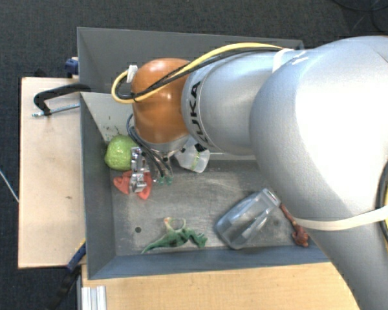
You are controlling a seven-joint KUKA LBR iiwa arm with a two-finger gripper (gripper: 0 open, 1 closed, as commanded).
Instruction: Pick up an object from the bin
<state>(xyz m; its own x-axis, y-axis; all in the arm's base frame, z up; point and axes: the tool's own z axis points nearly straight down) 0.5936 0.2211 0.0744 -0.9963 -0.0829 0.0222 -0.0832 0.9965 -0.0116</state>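
Grasp step, I judge. The pincer [140,173] is down at the left of the bin [94,199], right over a red toy [121,185], with a green ball [119,154] just beside. I can't tell how wide it's open or whether it grips anything. Next: close squarely on the toy, lift straight, clear the ball. Only readable writing: KUKA on the arm [195,105].
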